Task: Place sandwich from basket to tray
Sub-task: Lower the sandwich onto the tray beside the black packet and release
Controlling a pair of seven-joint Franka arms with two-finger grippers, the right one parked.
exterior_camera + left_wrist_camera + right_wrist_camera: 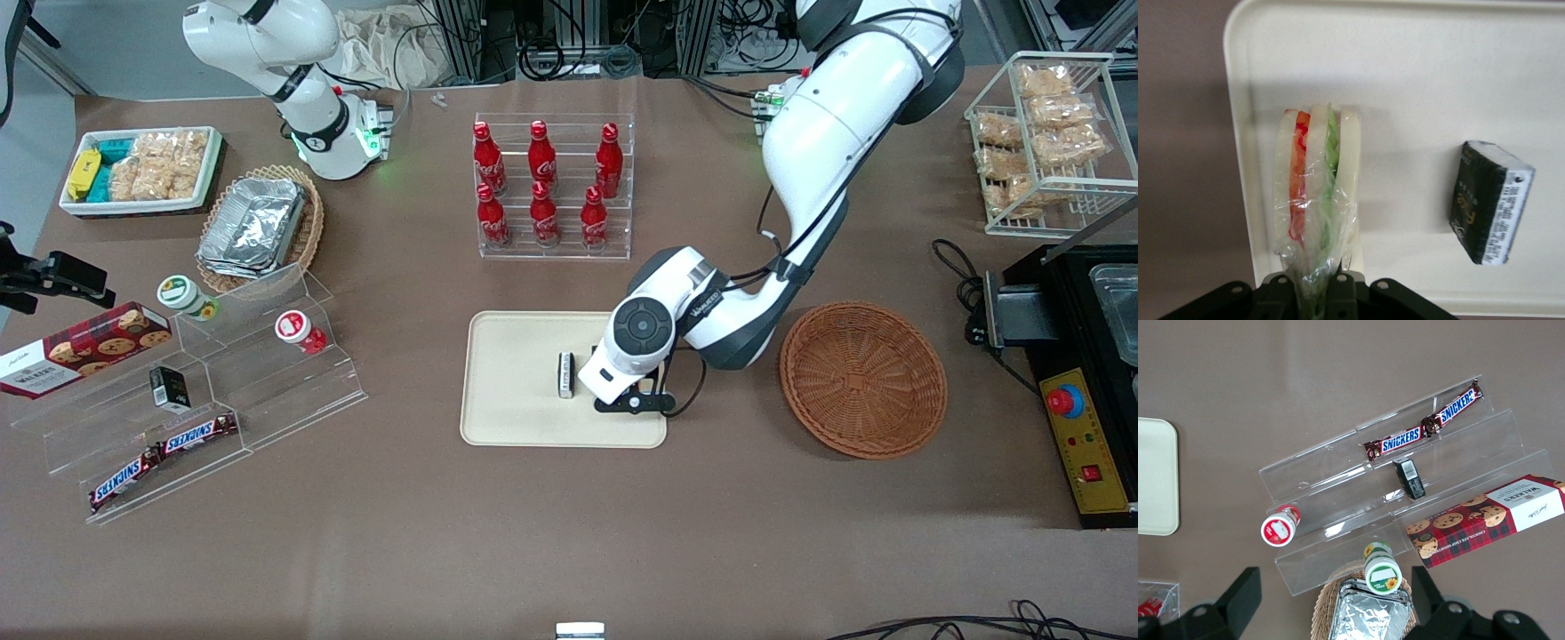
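Note:
The plastic-wrapped sandwich (1315, 173), pale bread with orange-red and green filling, is held by its wrap end in my left gripper (1317, 288), which is shut on it. It hangs over the cream tray (1438, 73), close to one short rim; whether it touches the tray I cannot tell. In the front view the gripper (618, 384) is low over the tray (516, 400) at its end nearest the reddish-brown basket (862, 380), and the wrist hides the sandwich. The basket holds nothing.
A small black box (564, 374) (1488, 203) lies on the tray beside the sandwich. A clear rack of red cola bottles (551, 187) stands farther from the front camera than the tray. A black machine (1080, 382) sits at the working arm's end.

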